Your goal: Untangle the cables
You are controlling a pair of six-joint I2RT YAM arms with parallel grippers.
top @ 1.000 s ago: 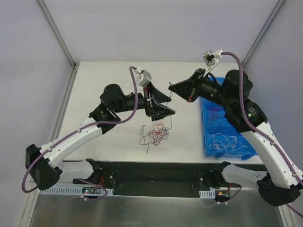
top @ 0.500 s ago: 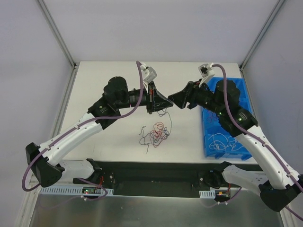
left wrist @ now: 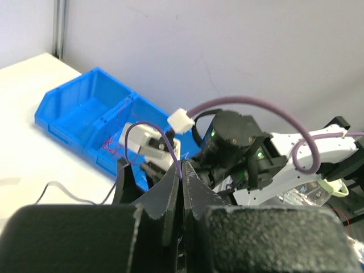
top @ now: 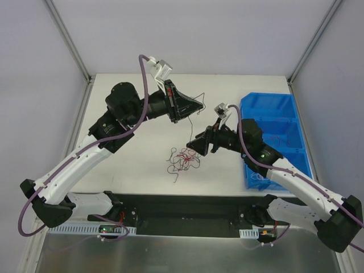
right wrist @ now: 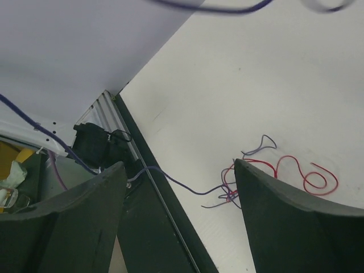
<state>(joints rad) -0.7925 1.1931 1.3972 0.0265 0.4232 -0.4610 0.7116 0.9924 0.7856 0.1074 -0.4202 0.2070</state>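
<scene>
The cables (top: 185,159) lie as a small red and dark purple clump on the white table (top: 111,79). My left gripper (top: 199,107) is raised above and behind the clump, shut on one thin purple cable strand (left wrist: 173,151). That strand sticks out from between its closed fingertips (left wrist: 182,166) and trails down toward the clump. My right gripper (top: 192,145) hangs open well above the clump's right side. In the right wrist view its wide-apart jaws (right wrist: 179,164) frame red loops (right wrist: 296,170) and a purple strand (right wrist: 187,189), with nothing between them.
A blue divided bin (top: 267,102) stands at the table's right side, with thin wires in its compartments; it also shows in the left wrist view (left wrist: 85,114). A black rail (top: 187,207) runs along the near edge between the arm bases.
My left gripper closed on the purple strand and lifted it up and to the left. My right gripper opened and moved from beside the left gripper's fingertips down toward the clump.
</scene>
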